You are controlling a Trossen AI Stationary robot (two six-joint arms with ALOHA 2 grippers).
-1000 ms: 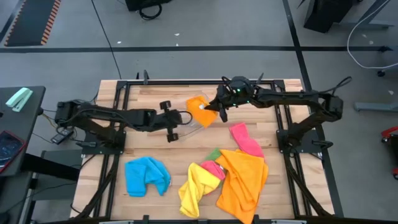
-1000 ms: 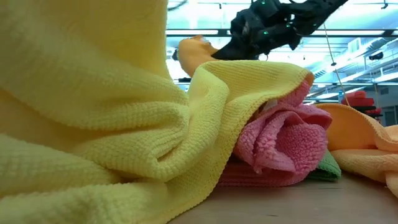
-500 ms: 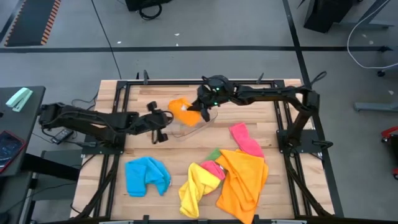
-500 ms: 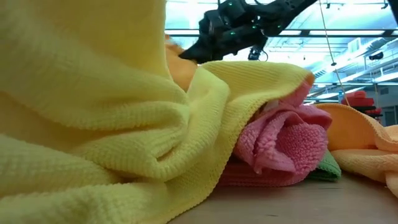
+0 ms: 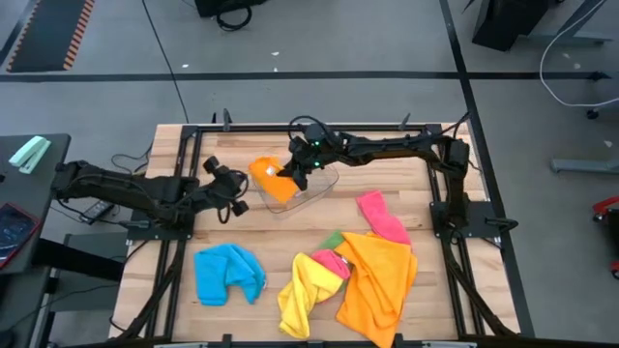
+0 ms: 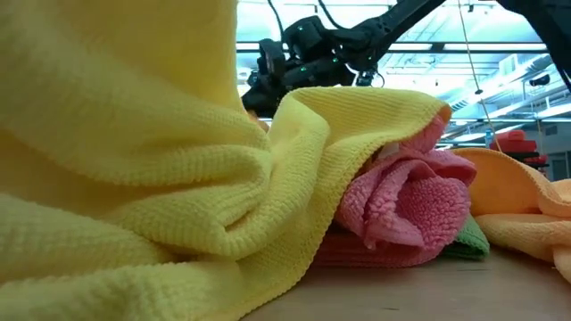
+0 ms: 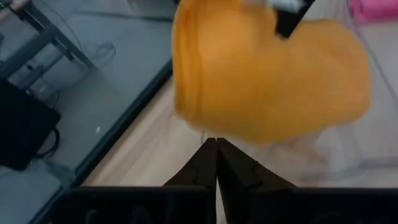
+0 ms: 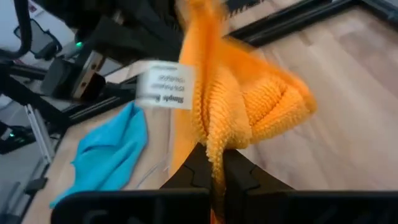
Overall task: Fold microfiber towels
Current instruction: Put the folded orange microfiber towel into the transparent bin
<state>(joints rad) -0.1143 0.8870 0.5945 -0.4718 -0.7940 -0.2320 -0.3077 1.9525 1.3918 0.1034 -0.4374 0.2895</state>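
Observation:
A small orange towel [image 5: 270, 181] hangs at the table's far middle with my right gripper [image 5: 291, 177] shut on it, over the left end of a clear plastic tub [image 5: 319, 187]. Its white label [image 8: 164, 88] shows in the right wrist view. My left gripper [image 5: 238, 202] is shut and empty, a little to the towel's left; its fingers [image 7: 216, 152] point at the orange towel [image 7: 267, 81]. Lying on the table are a blue towel [image 5: 228, 273], a yellow towel [image 5: 304, 296], a pink towel [image 5: 382, 217] and a large orange towel [image 5: 379, 280] over a green one [image 5: 334, 238]. My right gripper pinches a bunched fold of the orange towel [image 8: 214, 144] between its two fingers, several layers thick. The fingers come from the table's right, slanting a little down. The towel is off the table and droops slack beyond the fingertips toward the left.
The black frame rails [image 5: 309, 128] run along the table's far edge and both sides. In the low view the yellow towel [image 6: 134, 178] fills the foreground and hides most of the table; a pink towel [image 6: 406, 209] lies beside it. Bare wood [image 5: 242, 145] lies at the far left.
My right gripper has carried the orange towel toward the table's left, across the tub, sinking slightly and rolling a little. My left gripper has drawn back toward the table's left edge, staying shut.

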